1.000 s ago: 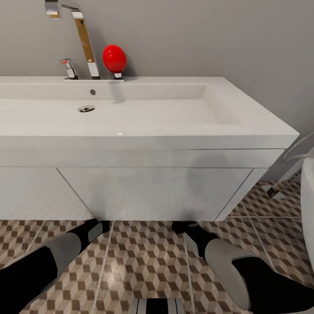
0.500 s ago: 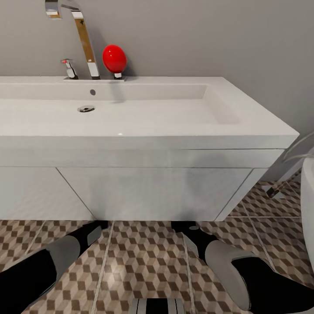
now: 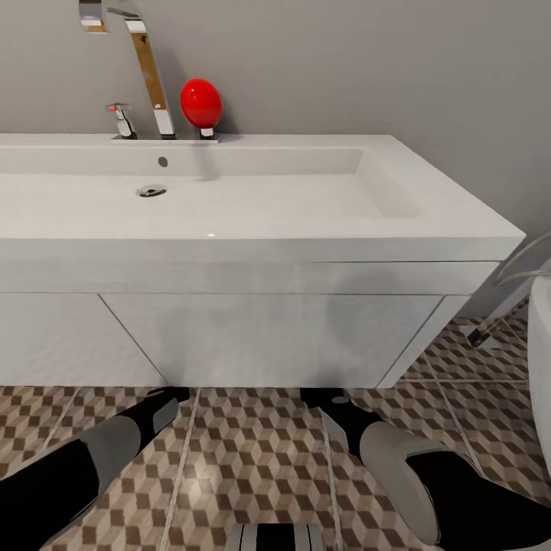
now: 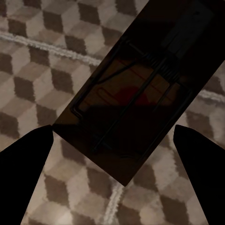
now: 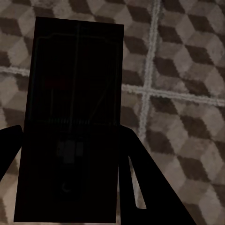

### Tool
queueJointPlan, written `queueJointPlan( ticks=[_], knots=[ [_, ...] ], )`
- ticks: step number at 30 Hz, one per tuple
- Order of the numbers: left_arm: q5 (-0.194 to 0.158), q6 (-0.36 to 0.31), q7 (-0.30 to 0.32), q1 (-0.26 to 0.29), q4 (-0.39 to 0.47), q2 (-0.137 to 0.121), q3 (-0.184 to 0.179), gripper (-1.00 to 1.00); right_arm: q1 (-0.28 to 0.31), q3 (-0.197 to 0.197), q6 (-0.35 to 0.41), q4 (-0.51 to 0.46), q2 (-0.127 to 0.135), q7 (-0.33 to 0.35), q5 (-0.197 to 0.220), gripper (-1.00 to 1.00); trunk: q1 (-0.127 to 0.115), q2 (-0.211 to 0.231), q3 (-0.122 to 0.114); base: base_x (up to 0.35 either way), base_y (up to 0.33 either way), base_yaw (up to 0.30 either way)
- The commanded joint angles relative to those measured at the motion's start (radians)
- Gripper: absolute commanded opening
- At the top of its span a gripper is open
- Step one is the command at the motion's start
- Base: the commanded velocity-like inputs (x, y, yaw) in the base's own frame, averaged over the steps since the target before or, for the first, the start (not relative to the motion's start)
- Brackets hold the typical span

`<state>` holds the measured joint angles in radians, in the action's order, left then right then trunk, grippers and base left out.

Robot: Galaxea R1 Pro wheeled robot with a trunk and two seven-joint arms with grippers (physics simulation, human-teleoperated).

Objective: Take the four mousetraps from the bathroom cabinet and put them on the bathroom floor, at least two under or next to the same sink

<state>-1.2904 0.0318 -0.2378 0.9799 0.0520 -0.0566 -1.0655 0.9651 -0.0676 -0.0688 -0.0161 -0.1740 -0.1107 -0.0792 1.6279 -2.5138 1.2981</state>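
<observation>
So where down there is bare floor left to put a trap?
Bare bathroom floor lies between the two arms, in front of the sink cupboard. It is tighter at the cupboard's foot, where the left pincer and right pincer sit, each with a mousetrap or second mousetrap before it.

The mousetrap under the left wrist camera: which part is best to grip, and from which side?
Probably the mousetrap by its two long bare wooden edges, from straight above. It appears to lie flat on the bathroom floor, and the wire parts fill its middle.
</observation>
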Motion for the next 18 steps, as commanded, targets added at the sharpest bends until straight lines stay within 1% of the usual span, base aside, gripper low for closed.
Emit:
queueJointPlan(
  ticks=[1,4,6,16,18],
  knots=[
    [-0.001,0.001,-0.006,0.007,0.005,0.000,-0.019,-1.00,0.001,-0.010,-0.004,-0.046,0.000,-0.006,-0.008,-1.00,0.000,0.000,0.000,0.000,0.000,0.000],
    [-0.001,0.001,-0.006,0.007,0.005,-0.001,-0.019,-1.00,0.001,-0.011,-0.004,-0.047,0.000,-0.006,-0.008,-1.00,0.000,0.000,0.000,0.000,0.000,0.000],
    [-0.001,0.000,-0.006,0.007,0.005,-0.001,-0.019,-1.00,0.001,-0.010,-0.005,-0.049,0.000,-0.006,-0.008,-1.00,0.000,-0.001,0.008,0.000,0.000,0.000],
    [-0.004,0.000,-0.007,0.007,0.005,-0.002,-0.018,-1.00,0.001,-0.016,-0.006,-0.054,0.000,-0.005,-0.011,-1.00,0.000,-0.001,0.008,0.000,0.000,0.000],
    [-0.005,0.000,-0.006,0.007,0.005,-0.002,-0.018,-1.00,0.001,-0.017,-0.006,-0.054,0.000,-0.005,-0.011,-1.00,0.001,-0.001,0.012,0.000,0.000,0.000]
  ],
)
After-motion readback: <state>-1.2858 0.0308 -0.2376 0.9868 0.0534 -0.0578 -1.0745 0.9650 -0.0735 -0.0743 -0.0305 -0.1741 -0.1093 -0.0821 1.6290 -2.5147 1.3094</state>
